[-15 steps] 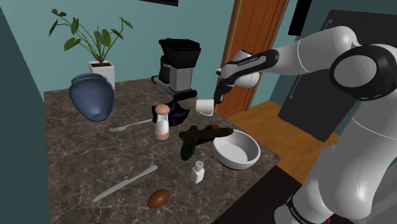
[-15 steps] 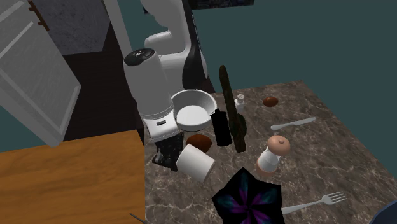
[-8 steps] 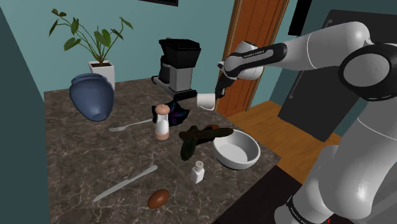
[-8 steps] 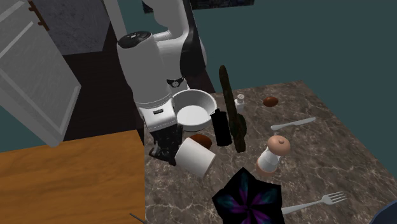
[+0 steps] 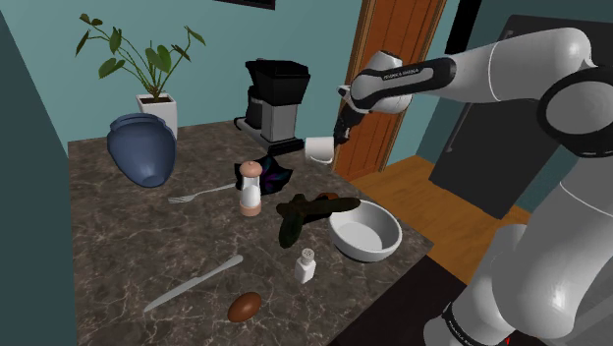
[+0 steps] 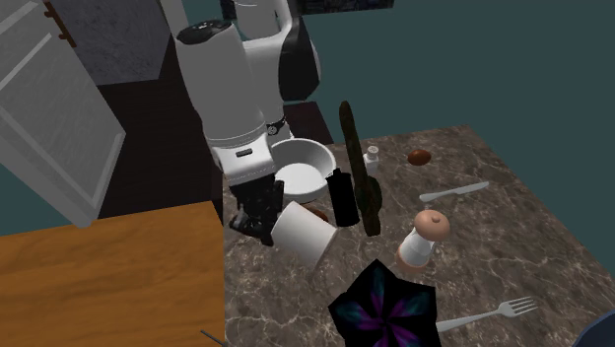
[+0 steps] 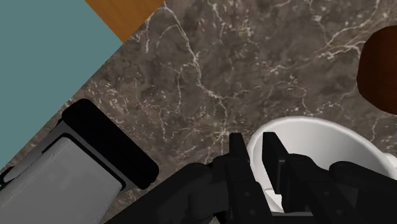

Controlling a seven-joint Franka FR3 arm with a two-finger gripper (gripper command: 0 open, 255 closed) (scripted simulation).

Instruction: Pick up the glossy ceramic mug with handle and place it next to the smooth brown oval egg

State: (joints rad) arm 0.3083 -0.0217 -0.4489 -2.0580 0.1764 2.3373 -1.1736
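A glossy white mug (image 5: 318, 149) hangs in the air above the far right part of the dark marble counter (image 5: 118, 246), tipped on its side. My black gripper (image 5: 339, 135) is shut on its rim, one finger inside and one outside the wall. The wrist view shows the fingers (image 7: 236, 153) clasping the mug (image 7: 318, 153) wall, gripper (image 7: 256, 149) over the counter. From the second exterior view the mug (image 6: 304, 237) hangs beside the gripper (image 6: 258, 219). The brown egg (image 5: 245, 307) lies near the counter's front edge, far from the mug; its point there is egg (image 6: 421, 157).
A white bowl (image 5: 365, 231), dark long vegetables (image 5: 305, 211), a pepper mill (image 5: 251, 187) and a salt shaker (image 5: 306, 264) stand between mug and egg. A knife (image 5: 193, 283) lies near the egg. A coffee machine (image 5: 275, 98), blue vase (image 5: 142, 147) and fork (image 5: 201, 195) are farther back.
The arm has risen and carried the mug upward and slightly toward the coffee machine. The grip on the rim is unchanged.
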